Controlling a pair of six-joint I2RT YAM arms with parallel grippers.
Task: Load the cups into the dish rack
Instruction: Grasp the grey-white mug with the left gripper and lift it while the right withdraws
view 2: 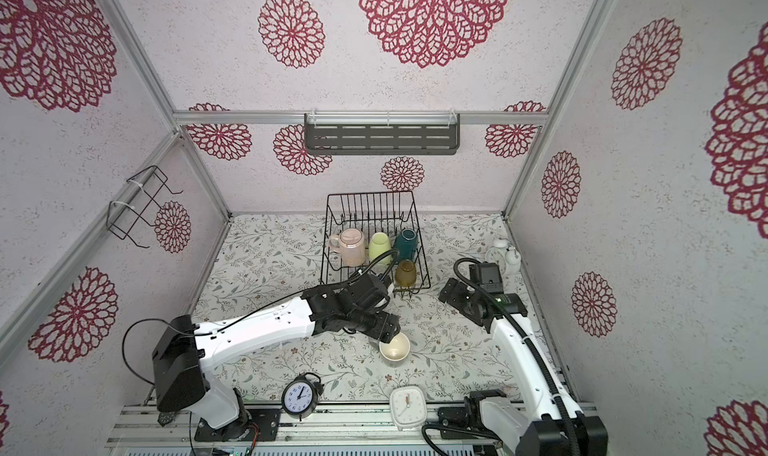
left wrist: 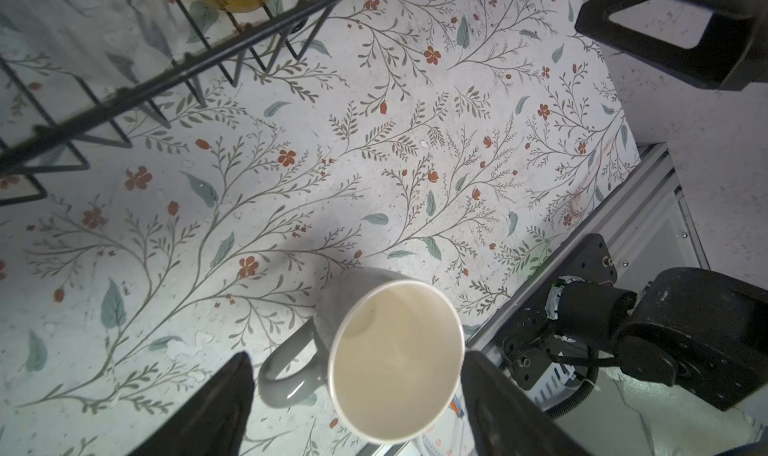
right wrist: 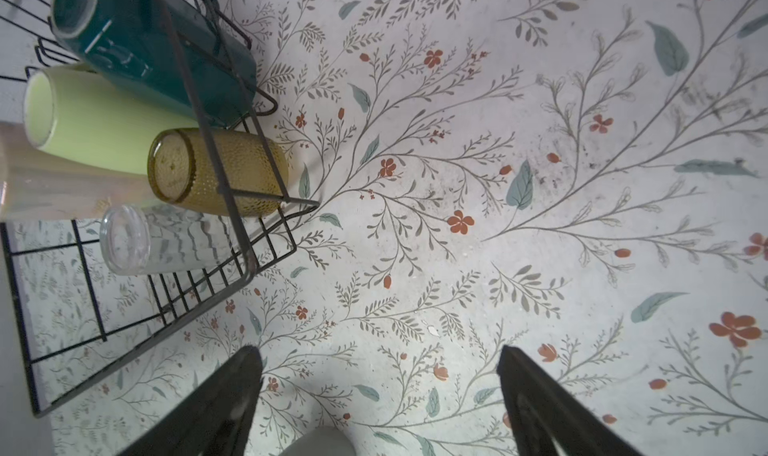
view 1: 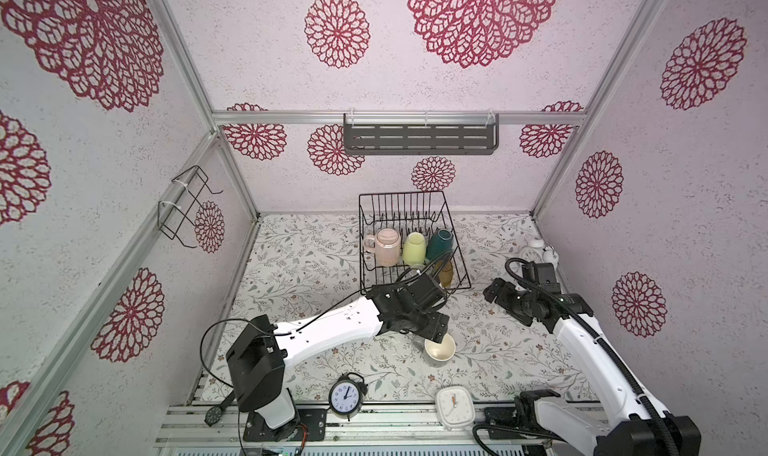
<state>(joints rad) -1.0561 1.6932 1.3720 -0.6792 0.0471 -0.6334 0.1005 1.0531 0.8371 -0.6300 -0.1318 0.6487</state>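
Grey ceramic mug (left wrist: 395, 362) stands upright on the tabletop toward the front edge, outside the black wire dish rack (view 1: 401, 208), directly beneath the nearer left hand (left wrist: 357, 355), its fingers apart astride body and handle; right hand (right wrist: 378, 348), apart and empty, is well off.

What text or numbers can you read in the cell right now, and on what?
None reads clearly.
The black round alarm clock: dial numerals, too small to quote.
The white square clock: face markings blurred.
The grey mug, the dish rack: no lettering seen.
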